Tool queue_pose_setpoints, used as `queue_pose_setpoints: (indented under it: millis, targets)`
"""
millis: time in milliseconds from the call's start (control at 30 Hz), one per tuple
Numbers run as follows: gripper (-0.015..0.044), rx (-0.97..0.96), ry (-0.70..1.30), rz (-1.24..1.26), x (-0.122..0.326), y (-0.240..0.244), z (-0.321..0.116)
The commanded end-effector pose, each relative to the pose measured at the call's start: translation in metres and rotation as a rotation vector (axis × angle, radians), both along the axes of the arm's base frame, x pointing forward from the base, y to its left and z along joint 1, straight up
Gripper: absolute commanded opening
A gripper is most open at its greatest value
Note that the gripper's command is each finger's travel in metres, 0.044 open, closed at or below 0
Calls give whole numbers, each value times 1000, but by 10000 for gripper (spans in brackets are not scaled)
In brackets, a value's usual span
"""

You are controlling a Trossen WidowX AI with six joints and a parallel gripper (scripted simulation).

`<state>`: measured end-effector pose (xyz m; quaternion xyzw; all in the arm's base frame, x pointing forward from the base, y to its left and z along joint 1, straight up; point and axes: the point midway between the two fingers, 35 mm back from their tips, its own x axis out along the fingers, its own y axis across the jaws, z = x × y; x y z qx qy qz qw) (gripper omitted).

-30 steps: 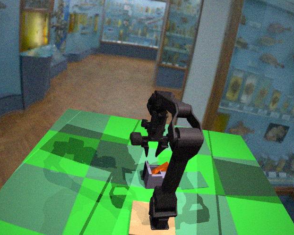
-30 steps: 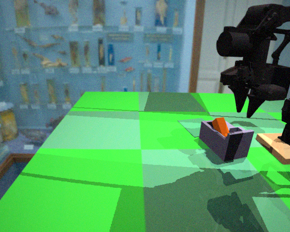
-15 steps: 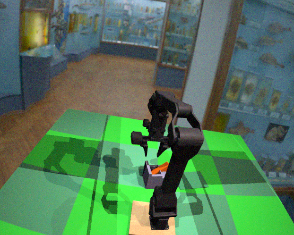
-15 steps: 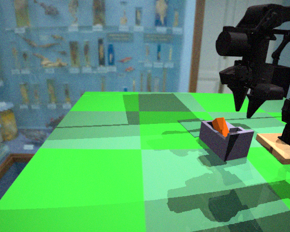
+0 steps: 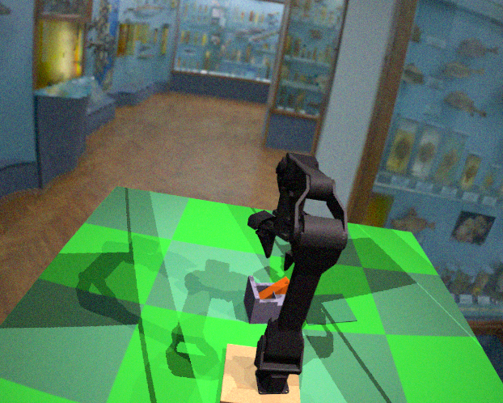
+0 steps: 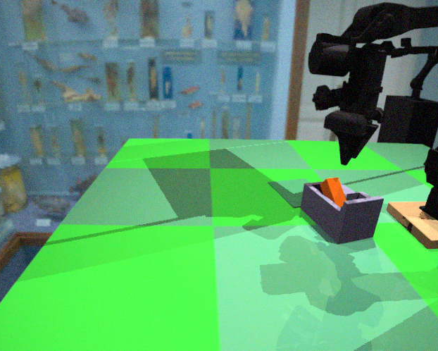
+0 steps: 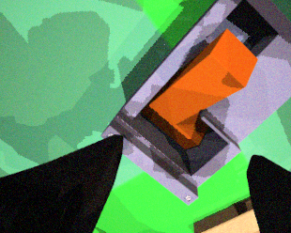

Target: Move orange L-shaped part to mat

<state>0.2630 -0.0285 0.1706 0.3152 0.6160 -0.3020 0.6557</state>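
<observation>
Claw [image 6: 346, 160] hangs spread apart and gripping nothing, fingers pointing down above one grey tray [image 6: 357, 220] on the green tabletop [image 6: 136, 264]. One orange L-shaped part [image 6: 333, 190] sits tilted in the tray's pocket, one end raised above the rim. One black arm [image 5: 302, 260] stands folded over it.
</observation>
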Motion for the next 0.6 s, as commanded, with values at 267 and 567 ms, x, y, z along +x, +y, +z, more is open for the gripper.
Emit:
queue_pose_setpoints:
  millis: [267,567]
  targets:
    - [280,26,21,-592,5,-30,-4]
    - [280,26,21,-592,6,-30,-31]
